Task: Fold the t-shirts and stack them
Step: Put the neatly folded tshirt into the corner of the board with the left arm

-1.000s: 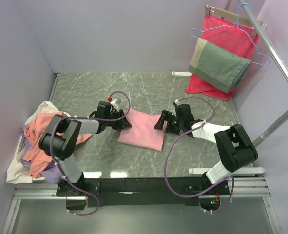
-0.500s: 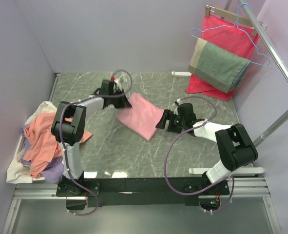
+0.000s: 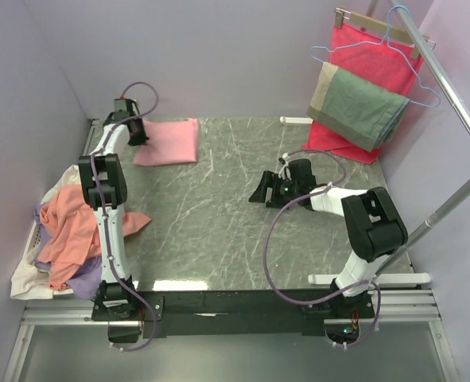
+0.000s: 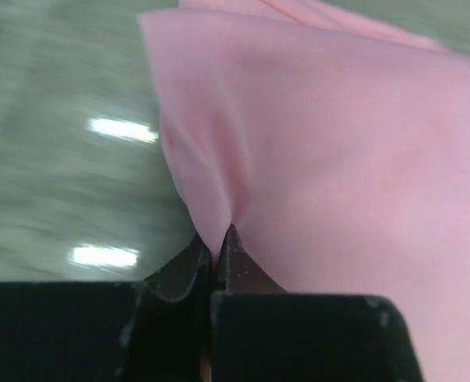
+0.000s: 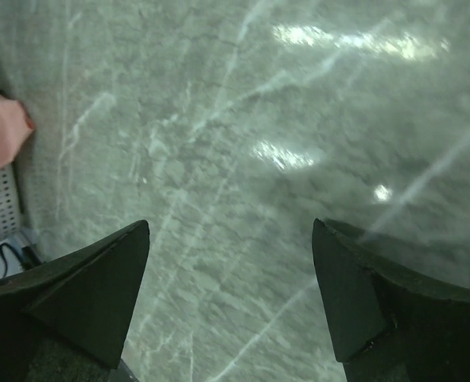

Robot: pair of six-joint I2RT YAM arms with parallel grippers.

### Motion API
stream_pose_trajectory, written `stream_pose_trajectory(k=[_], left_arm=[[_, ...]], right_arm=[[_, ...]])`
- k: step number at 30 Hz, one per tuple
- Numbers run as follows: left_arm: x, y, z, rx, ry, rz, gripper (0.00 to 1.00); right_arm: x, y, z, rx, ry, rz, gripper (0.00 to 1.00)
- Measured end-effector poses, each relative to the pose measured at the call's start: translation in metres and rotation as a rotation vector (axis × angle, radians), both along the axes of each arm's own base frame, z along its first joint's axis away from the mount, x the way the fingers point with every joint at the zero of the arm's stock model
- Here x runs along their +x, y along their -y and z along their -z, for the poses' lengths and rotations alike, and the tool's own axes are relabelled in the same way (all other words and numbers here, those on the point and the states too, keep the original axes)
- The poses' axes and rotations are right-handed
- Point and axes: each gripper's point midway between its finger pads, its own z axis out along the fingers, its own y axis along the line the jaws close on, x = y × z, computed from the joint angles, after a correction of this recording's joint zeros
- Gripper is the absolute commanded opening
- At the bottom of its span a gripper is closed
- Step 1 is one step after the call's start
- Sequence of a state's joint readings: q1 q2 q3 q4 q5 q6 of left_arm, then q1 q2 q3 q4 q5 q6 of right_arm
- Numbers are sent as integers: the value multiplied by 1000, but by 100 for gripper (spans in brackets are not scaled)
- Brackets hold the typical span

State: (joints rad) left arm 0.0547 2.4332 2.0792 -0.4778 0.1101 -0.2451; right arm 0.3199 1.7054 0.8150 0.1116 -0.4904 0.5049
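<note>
Had my left gripper clamped on an edge of the folded light-pink cotton t-shirt, upper left of the overhead view; soft, floppy, light, so pinching stacked layers seemed safest.

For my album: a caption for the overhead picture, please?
Left pincer grips the folded pink shirt in the table's far left corner; right pincer open mid-table; other shirts heaped nearer.
</note>
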Motion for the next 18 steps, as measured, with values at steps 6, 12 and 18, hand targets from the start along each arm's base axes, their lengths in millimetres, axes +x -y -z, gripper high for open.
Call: stream_pose_trajectory(k=[6,12,18], left_arm=[[16,-100,2,181,-5,-140,1],[6,-165,-2,271,-10,-267,1],[9,-210,-19,386,53,-392,30]], right_arm=[[15,-20,-2,93,-11,-49,88],[24,-31,-3,136,-20,-85,88],[26,-35,-4,154,-27,-103,88]])
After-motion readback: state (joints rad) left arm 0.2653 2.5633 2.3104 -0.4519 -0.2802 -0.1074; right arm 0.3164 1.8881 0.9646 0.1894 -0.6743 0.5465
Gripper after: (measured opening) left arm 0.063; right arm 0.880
